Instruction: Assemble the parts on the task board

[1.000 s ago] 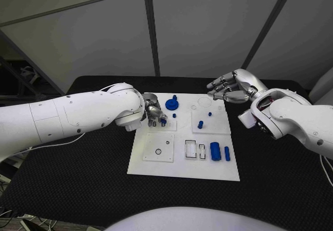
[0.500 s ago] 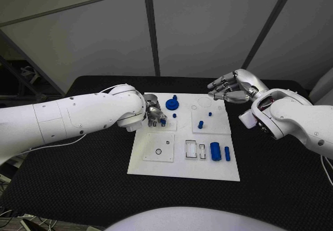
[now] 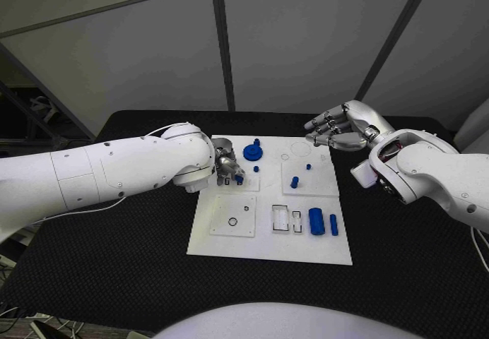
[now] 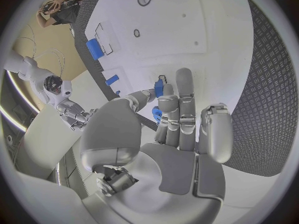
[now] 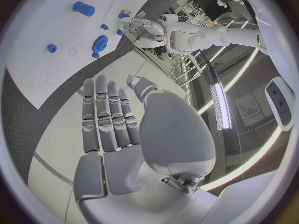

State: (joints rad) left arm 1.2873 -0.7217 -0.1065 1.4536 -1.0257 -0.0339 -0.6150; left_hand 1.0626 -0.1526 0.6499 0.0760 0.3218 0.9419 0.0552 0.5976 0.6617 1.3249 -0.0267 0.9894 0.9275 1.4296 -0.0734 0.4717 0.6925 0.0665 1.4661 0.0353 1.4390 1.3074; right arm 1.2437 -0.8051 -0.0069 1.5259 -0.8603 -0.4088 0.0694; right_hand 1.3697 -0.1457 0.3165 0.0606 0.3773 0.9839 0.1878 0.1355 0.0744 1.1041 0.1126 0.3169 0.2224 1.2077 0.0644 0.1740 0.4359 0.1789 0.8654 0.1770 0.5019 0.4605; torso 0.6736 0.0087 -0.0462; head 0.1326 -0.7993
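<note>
- Working at the far-left corner of the task board [image 3: 270,244], with the left hand [image 3: 225,168] lying nearest to the small blue peg [image 3: 239,179] there
- Pinching that small blue peg [image 4: 158,88] between thumb and fingertips [image 4: 184,79], long axis looking roughly upright over the task board, though exact tilt hard to tell
- Sitting just beside the left hand, toward the board's far middle: the blue gear [image 3: 251,151], not being touched
- Hovering off the task board's far-right corner, well apart from every part: the right hand [image 3: 341,127], holding nothing, fingers loosely curled yet apart, palm bare in the right wrist view [image 5: 115,134]
- Lying near the board's right edge, on the near side: the blue cylinder [image 3: 316,222] and a slimmer blue pin [image 3: 333,224], long axes running near to far
- Judging the coming move as lowering the pinched peg straight down into its seat; any tilt likely jamming it
</note>
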